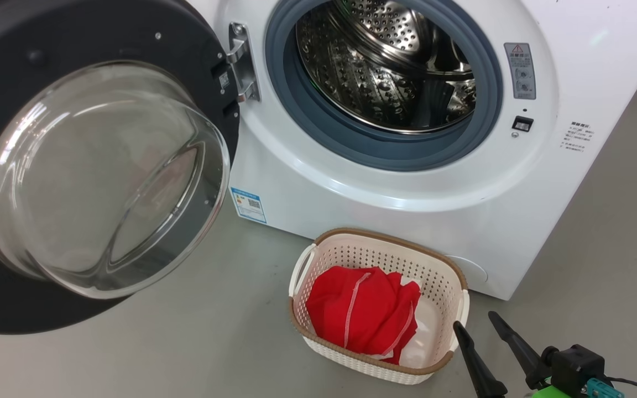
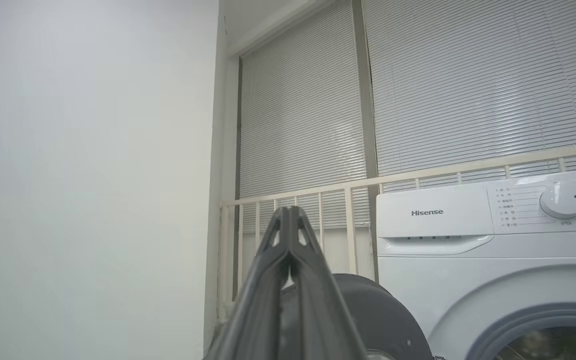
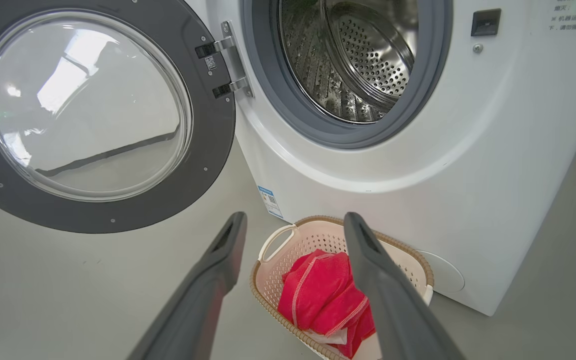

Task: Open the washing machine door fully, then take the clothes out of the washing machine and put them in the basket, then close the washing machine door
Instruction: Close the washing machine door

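The clothes, red with white stitching, lie bunched in the basket, towards its left side. The basket stands on the grey floor, just in front of the washer, below the opening. The door is swung wide on its left hinge, its glass bowl facing out. Through the grey seal the drum shows its perforated steel.

The right gripper hovers near the basket's right end, its fingers spread wide and holding nothing. The left gripper has its fingers pressed together on nothing. It points up towards a white wall and window blinds, with the washer's control panel to its right.
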